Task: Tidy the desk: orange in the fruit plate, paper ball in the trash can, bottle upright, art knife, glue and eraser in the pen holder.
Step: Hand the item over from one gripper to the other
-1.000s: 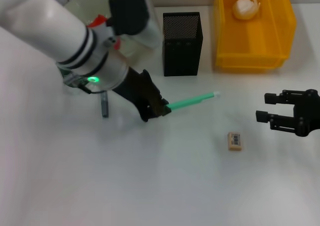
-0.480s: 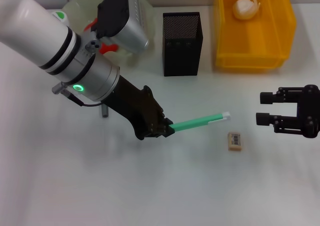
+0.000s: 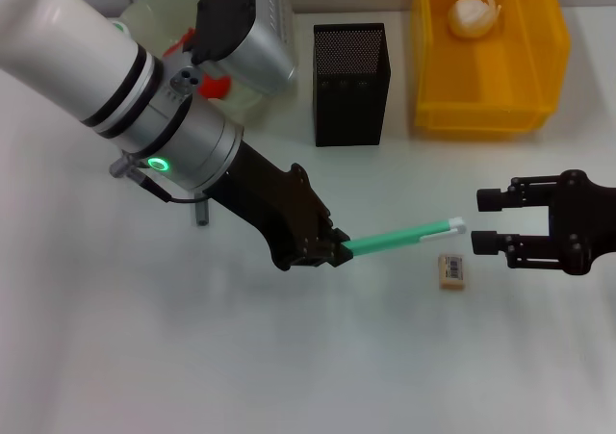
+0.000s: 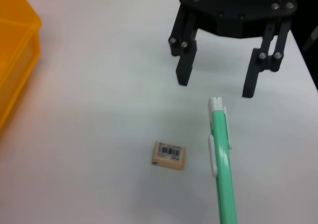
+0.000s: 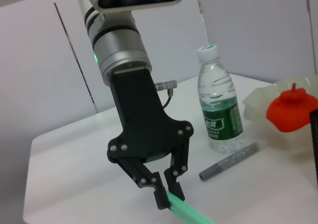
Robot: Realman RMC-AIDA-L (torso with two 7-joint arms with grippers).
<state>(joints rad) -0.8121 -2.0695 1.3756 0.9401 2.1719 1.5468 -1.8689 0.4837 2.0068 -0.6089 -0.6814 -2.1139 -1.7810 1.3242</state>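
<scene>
My left gripper [image 3: 332,251] [image 5: 169,196] is shut on a green pen-shaped stick [image 3: 399,237] [image 4: 222,159] with a white tip; I cannot tell if it is the glue or the art knife. It holds the stick level above the table. My right gripper [image 3: 483,222] [image 4: 215,84] stands open just beyond the stick's white tip, apart from it. The beige eraser [image 3: 451,269] [image 4: 169,155] lies on the table below the tip. A grey stick [image 3: 201,210] [image 5: 228,161] lies near the upright bottle [image 5: 218,107]. The orange [image 5: 293,107] sits in the fruit plate [image 5: 258,102]. The paper ball [image 3: 474,15] lies in the trash can [image 3: 486,107].
The black mesh pen holder [image 3: 351,83] stands at the back middle, between the fruit plate [image 3: 144,15] and the yellow trash can. My left arm hides the bottle in the head view.
My left gripper has carried the green stick rightward and nearer the front. The right gripper has shifted left, so the stick's white tip now lies close to its open fingers.
</scene>
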